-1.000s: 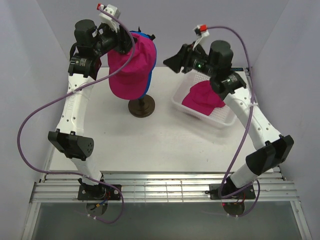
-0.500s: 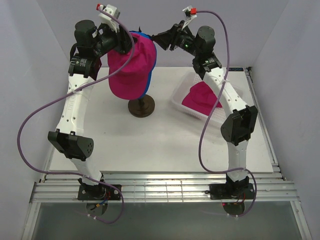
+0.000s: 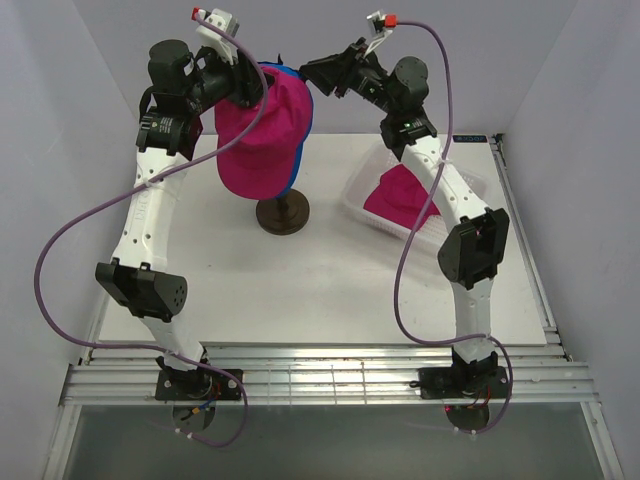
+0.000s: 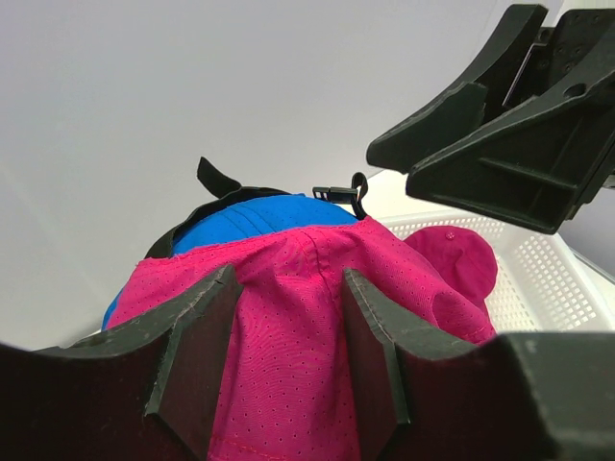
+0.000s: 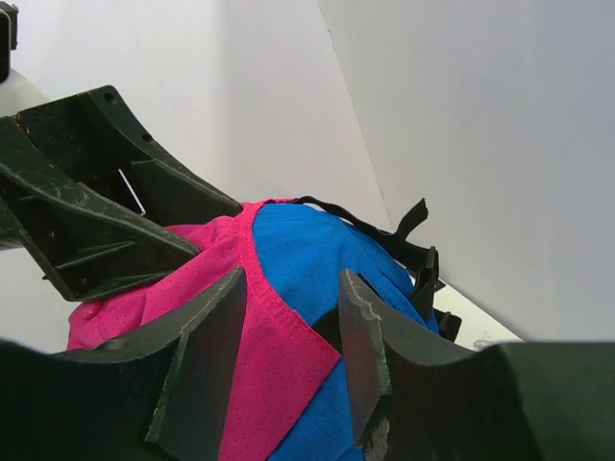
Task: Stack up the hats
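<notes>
A magenta hat is draped over a blue hat on the mannequin head, its brim hanging toward the front. My left gripper is part open on this magenta hat at the crown's left side. My right gripper is open at the back right of the head. Its fingers straddle the stitched rim of the magenta hat where it overlaps the blue hat. A second magenta hat lies in the white basket.
The mannequin head stands on a dark round base at the table's back middle. The white mesh basket sits to its right. Purple cables loop off both arms. Pale walls close in the back and both sides.
My right arm swung from above the basket up and left to the back of the hats on the head, and its jaws narrowed. The left arm and its hat stayed still.
</notes>
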You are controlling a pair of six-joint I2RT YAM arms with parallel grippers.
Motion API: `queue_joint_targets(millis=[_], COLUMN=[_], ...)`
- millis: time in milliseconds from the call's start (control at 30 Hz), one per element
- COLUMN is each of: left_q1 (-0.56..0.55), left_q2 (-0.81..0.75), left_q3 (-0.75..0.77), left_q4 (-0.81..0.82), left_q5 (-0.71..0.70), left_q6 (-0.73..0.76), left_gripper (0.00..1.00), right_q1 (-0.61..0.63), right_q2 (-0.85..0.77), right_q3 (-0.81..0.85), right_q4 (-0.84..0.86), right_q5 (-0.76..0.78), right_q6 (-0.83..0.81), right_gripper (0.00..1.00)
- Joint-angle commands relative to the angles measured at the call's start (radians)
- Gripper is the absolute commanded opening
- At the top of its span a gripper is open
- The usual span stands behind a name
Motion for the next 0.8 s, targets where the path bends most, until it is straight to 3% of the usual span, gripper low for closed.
queue_joint_targets(millis=[0, 367, 767], left_q1=[-0.003, -0.003, -0.003], left_q2=[-0.001, -0.001, 0.004], left_q3=[-0.024, -0.029, -0.031], left_q4=[-0.073, -0.072, -0.073], left_q5=[-0.005, 0.003, 0.010], left_q6=[-0.010, -0.013, -0.015], left_gripper=[0.59, 0.58, 0.58], right_q1=[0.014, 0.014, 0.006], right_q2=[0.025, 0.032, 0.072], right_q3=[0.023, 0.014, 0.034], right_q4=[0.049, 0.007, 0.012], right_q5=[-0.001, 0.018, 0.030], right_q6=[0.011, -0.030, -0.007], right_gripper=[0.49, 0.49, 0.60])
